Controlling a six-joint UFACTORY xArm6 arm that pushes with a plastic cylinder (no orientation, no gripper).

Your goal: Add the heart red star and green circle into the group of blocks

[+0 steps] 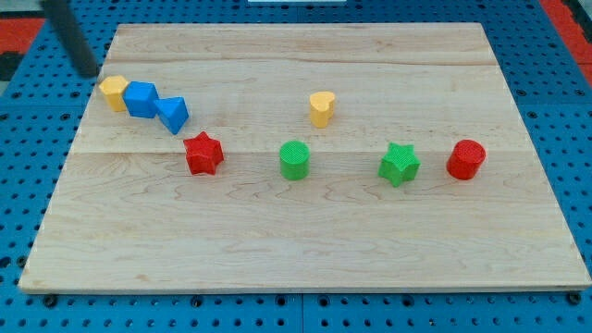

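The yellow heart (321, 108) sits near the board's middle, toward the view's top. The red star (203, 154) lies left of centre, just below-right of the blue triangle (173, 114). The green circle (294, 159) stands right of the star. The group at the upper left is a yellow hexagon (114, 92), a blue cube (141, 99) and the blue triangle, in a touching row. My tip (86, 72) is at the board's upper left edge, just above-left of the yellow hexagon, touching no block.
A green star (399, 164) and a red cylinder (466, 159) sit on the right half of the wooden board (305, 250). Blue pegboard (564, 111) surrounds the board.
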